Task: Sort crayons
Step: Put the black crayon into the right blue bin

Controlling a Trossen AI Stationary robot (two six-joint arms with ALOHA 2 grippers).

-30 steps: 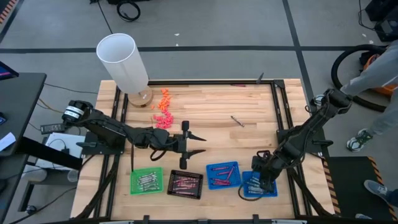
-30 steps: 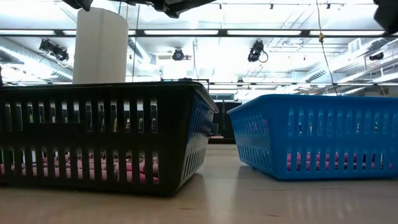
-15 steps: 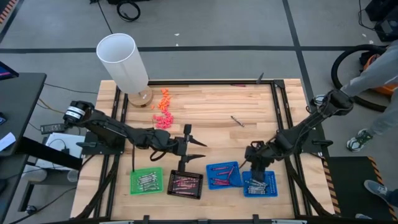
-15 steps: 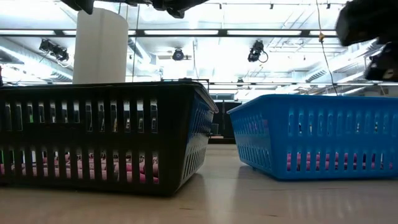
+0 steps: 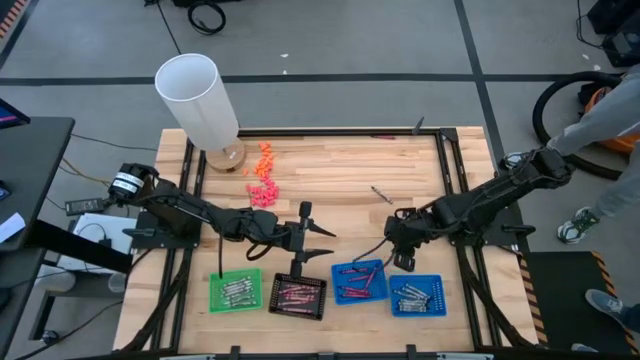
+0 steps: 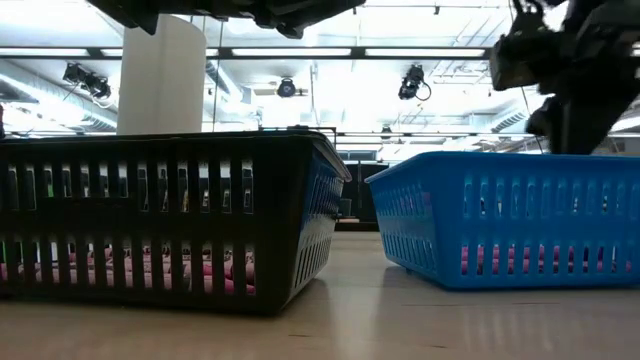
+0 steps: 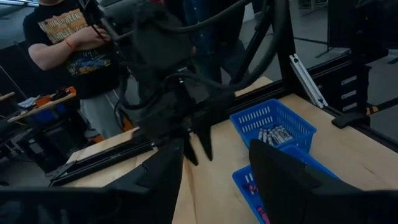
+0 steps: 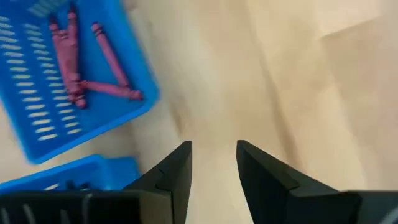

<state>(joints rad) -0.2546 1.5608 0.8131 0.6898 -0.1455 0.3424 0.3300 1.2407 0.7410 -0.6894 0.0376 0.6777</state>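
Right end effector [image 5: 392, 243] is hovering with fingers parted, apparently empty, above my counter [image 5: 340, 170] beside the blue trays [image 5: 358, 280] holding crayons [image 5: 352, 283]. Left end effector [image 5: 318, 243] is waiting partly open near the front edge.

Bench [image 5: 330, 170]: pale wood planks, smooth, slight sheen in the low view. Baskets blue [image 6: 520, 215] and black [image 6: 160, 215]: slotted moulded plastic, semi-gloss. White tube [image 5: 197, 100]: matt, paper-like.
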